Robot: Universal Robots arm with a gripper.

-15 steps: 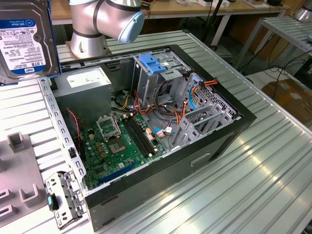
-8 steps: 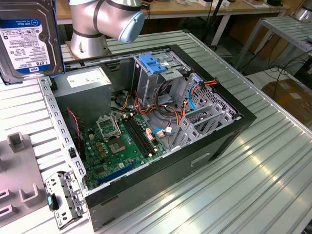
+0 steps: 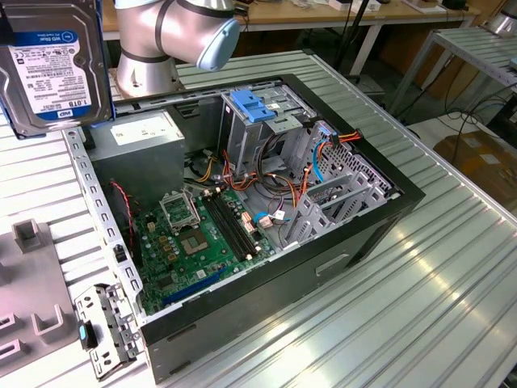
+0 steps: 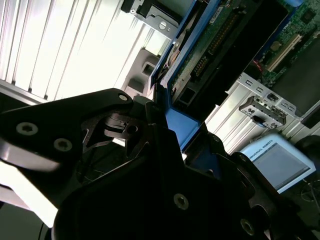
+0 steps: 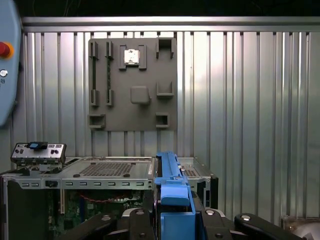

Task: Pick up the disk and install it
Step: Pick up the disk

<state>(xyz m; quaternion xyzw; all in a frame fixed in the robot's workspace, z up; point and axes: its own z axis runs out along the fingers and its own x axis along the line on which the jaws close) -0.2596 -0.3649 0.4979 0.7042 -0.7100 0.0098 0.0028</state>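
The disk (image 3: 48,65) hangs in the air at the exterior view's upper left, label side showing, above the table beside the open computer case (image 3: 404,202). In the second wrist view the disk (image 4: 215,45) shows its green circuit-board underside and blue carrier rails. My gripper (image 4: 175,125) is shut on it, its black fingers clamped on the blue rail. In the first wrist view the blue rail (image 5: 172,195) stands up between the gripper (image 5: 172,222) fingers, with the case below it.
Inside the case are a blue-latched drive cage (image 3: 254,105), a grey power-supply box (image 3: 141,133), the motherboard (image 3: 202,234) and loose cables. A grey fixture plate (image 5: 132,85) lies on the ribbed metal table. The arm's base (image 3: 153,48) stands behind the case.
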